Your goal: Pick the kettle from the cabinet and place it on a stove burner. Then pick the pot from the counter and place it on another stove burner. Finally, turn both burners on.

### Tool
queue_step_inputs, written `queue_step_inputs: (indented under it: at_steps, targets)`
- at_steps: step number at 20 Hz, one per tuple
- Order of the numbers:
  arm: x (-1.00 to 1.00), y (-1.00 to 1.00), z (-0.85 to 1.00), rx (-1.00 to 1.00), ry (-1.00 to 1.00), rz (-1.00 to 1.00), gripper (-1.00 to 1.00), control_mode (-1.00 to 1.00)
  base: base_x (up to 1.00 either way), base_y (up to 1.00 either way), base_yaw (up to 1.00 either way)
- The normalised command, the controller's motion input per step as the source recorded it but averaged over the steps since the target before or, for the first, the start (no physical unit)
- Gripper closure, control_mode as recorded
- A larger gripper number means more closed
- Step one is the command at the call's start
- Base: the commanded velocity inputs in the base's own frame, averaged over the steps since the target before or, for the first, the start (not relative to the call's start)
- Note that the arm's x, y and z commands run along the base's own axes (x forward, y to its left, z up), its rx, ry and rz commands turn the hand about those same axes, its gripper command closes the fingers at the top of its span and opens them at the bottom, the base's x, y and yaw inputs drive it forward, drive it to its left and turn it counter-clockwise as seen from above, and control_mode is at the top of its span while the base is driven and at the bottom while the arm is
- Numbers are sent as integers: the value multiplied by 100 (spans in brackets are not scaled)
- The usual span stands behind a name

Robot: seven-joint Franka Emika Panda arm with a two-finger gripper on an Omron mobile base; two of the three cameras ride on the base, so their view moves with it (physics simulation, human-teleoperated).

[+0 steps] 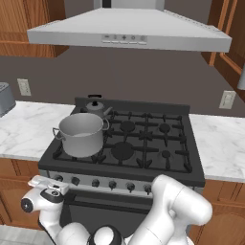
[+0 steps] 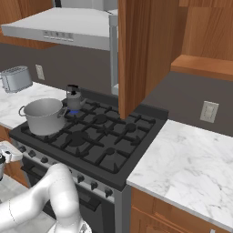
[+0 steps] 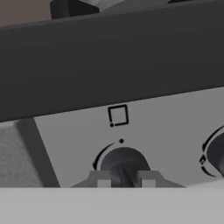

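Your gripper (image 3: pixel 124 180) sits right at the camera in the hand view, its two dark fingertips (image 3: pixel 103 180) drawn in on either side of a round dark stove knob (image 3: pixel 124 162), pinching it. That knob is mounted on the range's grey front panel (image 3: pixel 166 127), directly under a small square burner marking (image 3: pixel 118 116); a second dark knob (image 3: pixel 216 151) shows at the panel's right edge. From the left base view you can see the hand (image 1: pixel 45 190) pressed up to the left end of the knob row.

On the black-topped range (image 1: pixel 143 143), the large wide grey steel stockpot (image 1: pixel 81 134) stands on the front-left burner. Just behind the stockpot, the small grey metal kettle (image 1: pixel 95 107) with its arched black handle stands on the back-left burner. You can make out a blue glow (image 2: pixel 73 111) at the kettle's base in the right base view. White marble tabletop (image 2: pixel 182 164) flanks the range on both sides, and a grey toaster (image 2: pixel 16 78) sits on it left of the range.
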Motion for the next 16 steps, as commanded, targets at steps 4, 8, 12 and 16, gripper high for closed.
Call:
queue_step_inputs:
  at_steps: [4,8,12,16]
  targets:
    - [0,0,0,-3,0,0,100,-100,0,0,0]
    - [0,0,0,-6,0,0,100,-100,0,0,0]
    - [-1,0,0,-14,0,-1,100,-100,0,0,0]
    - [-1,0,0,-19,3,-2,100,-100,0,0,0]
